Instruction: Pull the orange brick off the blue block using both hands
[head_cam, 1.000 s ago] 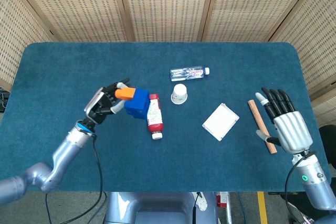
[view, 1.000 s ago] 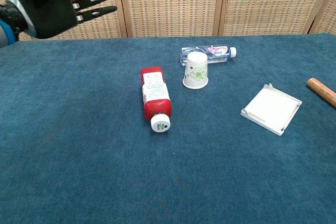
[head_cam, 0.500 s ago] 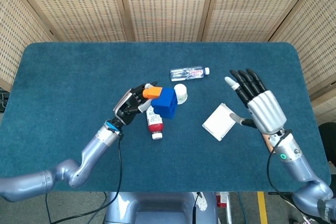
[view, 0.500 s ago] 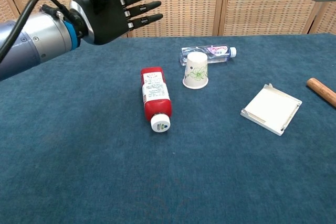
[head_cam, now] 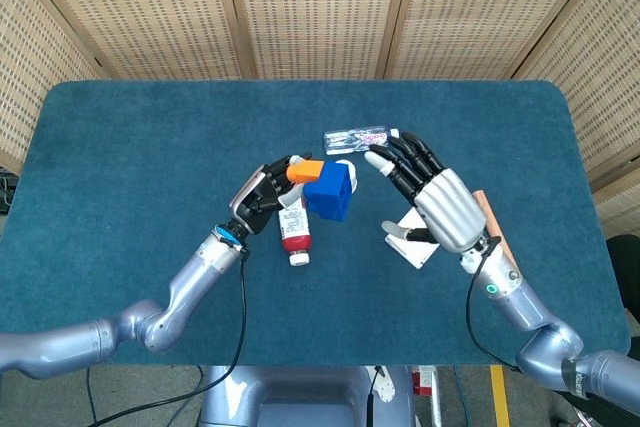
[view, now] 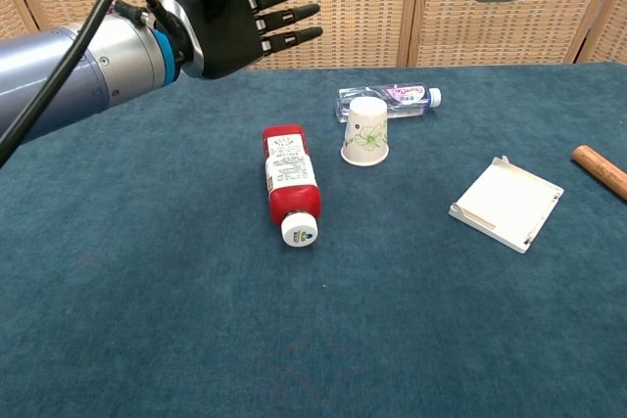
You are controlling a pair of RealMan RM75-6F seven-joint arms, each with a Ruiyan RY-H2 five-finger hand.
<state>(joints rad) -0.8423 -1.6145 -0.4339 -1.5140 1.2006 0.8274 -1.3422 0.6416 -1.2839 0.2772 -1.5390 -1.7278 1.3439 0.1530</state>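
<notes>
both hands raised: left hand [head_cam: 262, 194] grips blue block [head_cam: 329, 192] with orange brick [head_cam: 305, 171]; right hand [head_cam: 432, 200] empty, fingers spread.

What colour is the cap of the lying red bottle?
White cap, best seen in the chest view.

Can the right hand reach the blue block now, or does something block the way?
Probably yes. The right hand, fingers spread, is apart from the blue block, which the left hand holds up; nothing lies between them.

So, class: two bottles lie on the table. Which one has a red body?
The red bottle with the white cap, nearer the camera; the other bottle is clear plastic, behind the paper cup.
</notes>
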